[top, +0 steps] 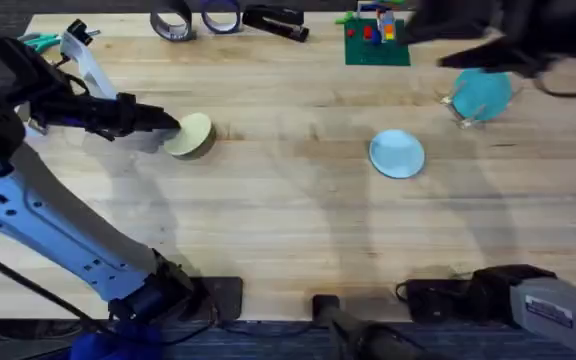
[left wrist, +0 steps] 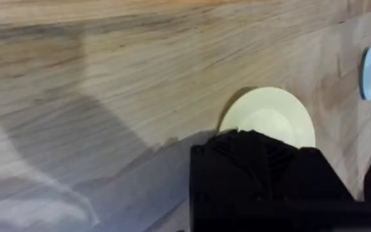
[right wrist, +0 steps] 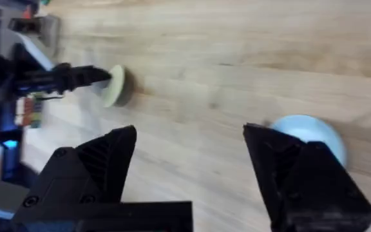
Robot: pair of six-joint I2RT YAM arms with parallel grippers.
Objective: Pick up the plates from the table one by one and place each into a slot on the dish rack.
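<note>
One cream plate (top: 192, 135) is pinched, tilted, by the left gripper (top: 173, 125); right gripper (right wrist: 189, 167) spread above the back of the table.

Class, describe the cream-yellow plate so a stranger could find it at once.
On the pale wooden table, look left of centre, at the left gripper. The small round cream-yellow plastic plate sits at its tip, unlike the light blue plate lying alone.
</note>
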